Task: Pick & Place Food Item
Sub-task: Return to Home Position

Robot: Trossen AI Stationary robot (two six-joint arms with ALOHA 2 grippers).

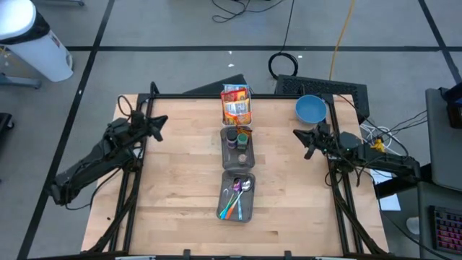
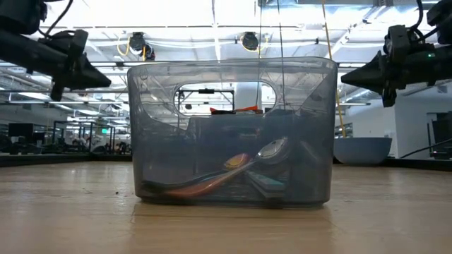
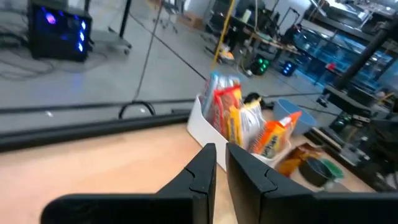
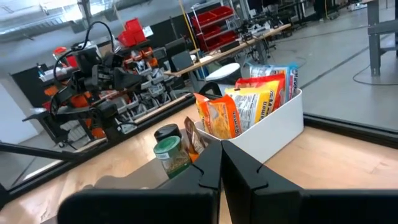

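Noodle pack (image 4: 219, 117), seemingly binned; right end effector (image 4: 221, 148) apart.

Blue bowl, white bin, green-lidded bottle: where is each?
blue bowl (image 1: 310, 109), high view, its bare inside.
white bin (image 4: 273, 127), right wrist view, its side wall.
green-lidded bottle (image 4: 168, 148), right wrist view, its lid.

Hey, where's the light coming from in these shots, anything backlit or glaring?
Low view: bright ceiling lights glare behind the translucent grey bin, and the left gripper and right gripper read as dark silhouettes. High view: even light, no hard shadows on the table. Left wrist view: a computer tower glows blue.
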